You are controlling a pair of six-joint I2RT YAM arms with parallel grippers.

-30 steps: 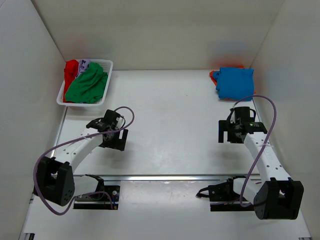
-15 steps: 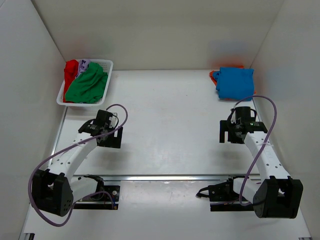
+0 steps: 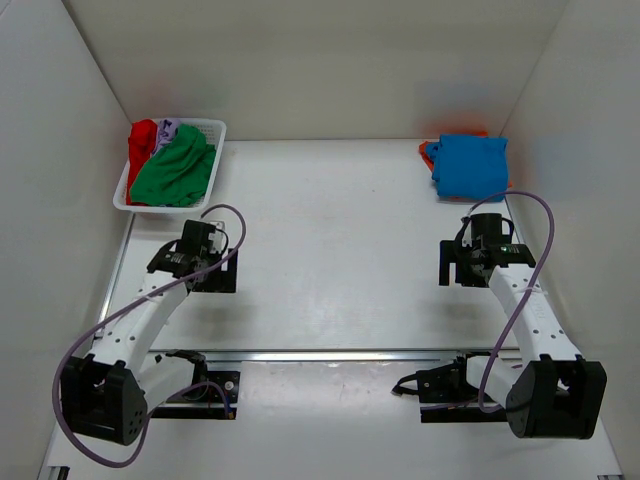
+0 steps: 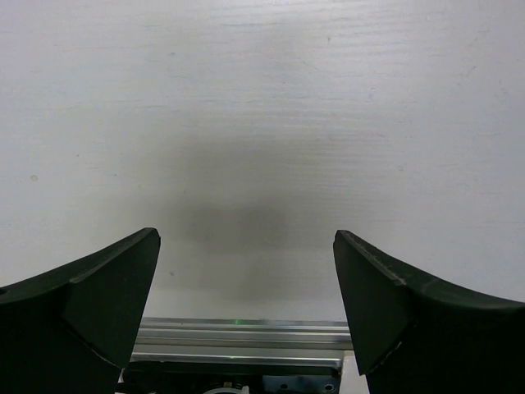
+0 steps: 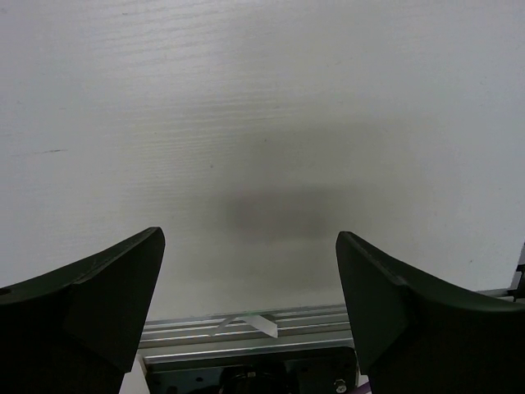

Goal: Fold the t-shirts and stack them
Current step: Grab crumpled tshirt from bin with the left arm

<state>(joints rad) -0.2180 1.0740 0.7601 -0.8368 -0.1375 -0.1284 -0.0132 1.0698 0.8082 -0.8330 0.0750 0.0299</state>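
Green t-shirt (image 3: 175, 170): crumpled on top of the pile in the basket, far left of the table.
Red t-shirt (image 3: 141, 142): bunched in the same basket, touching the green one on its left side.
Lavender t-shirt (image 3: 167, 128): only a small patch shows, at the far end of the basket between red and green.
Blue t-shirt (image 3: 470, 165): folded flat at the far right corner of the table, well apart from the basket.
Red cloth (image 3: 428, 150): peeks out from beneath the blue t-shirt at its left and far edges.
Basket (image 3: 216, 130): white mesh, against the left wall.
Left end effector (image 4: 246, 238): fingers spread wide with nothing between them, above bare table just in front of the basket.
Right end effector (image 5: 250, 238): fingers likewise spread and empty, above bare table in front of the blue t-shirt.
Table (image 3: 340, 230): white, with a metal rail (image 4: 238, 332) along its near edge.
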